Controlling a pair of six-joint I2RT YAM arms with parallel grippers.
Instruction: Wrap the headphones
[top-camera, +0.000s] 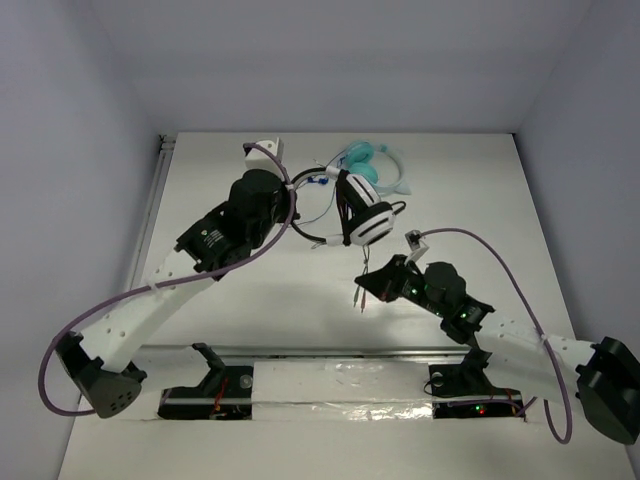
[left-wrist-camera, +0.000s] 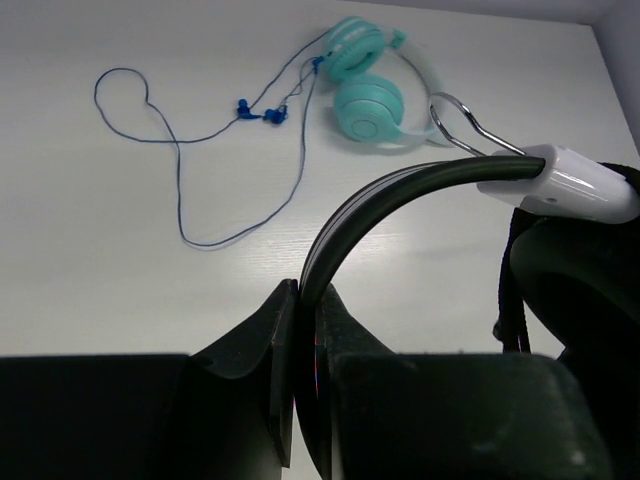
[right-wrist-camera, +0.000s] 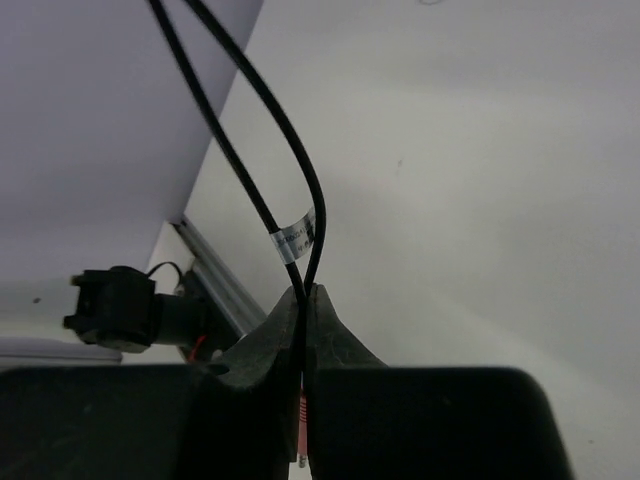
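Observation:
The headphones (top-camera: 365, 215) have a black-and-white headband (left-wrist-camera: 370, 205) and white earcups with black pads, and they are held up off the table at centre back. My left gripper (left-wrist-camera: 308, 290) is shut on the headband; in the top view the left gripper (top-camera: 288, 205) is just left of the headphones. The thin dark cable (right-wrist-camera: 250, 130) runs down from the earcups in two strands. My right gripper (right-wrist-camera: 305, 292) is shut on both strands near a white label (right-wrist-camera: 295, 238); the right gripper (top-camera: 368, 283) is below the headphones, with the red-ringed plug hanging beneath it.
Smaller teal headphones (left-wrist-camera: 362, 80) and blue wired earbuds lie on the table behind, near the back wall (top-camera: 370, 160). A metal rail (top-camera: 340, 352) runs along the near edge by the arm bases.

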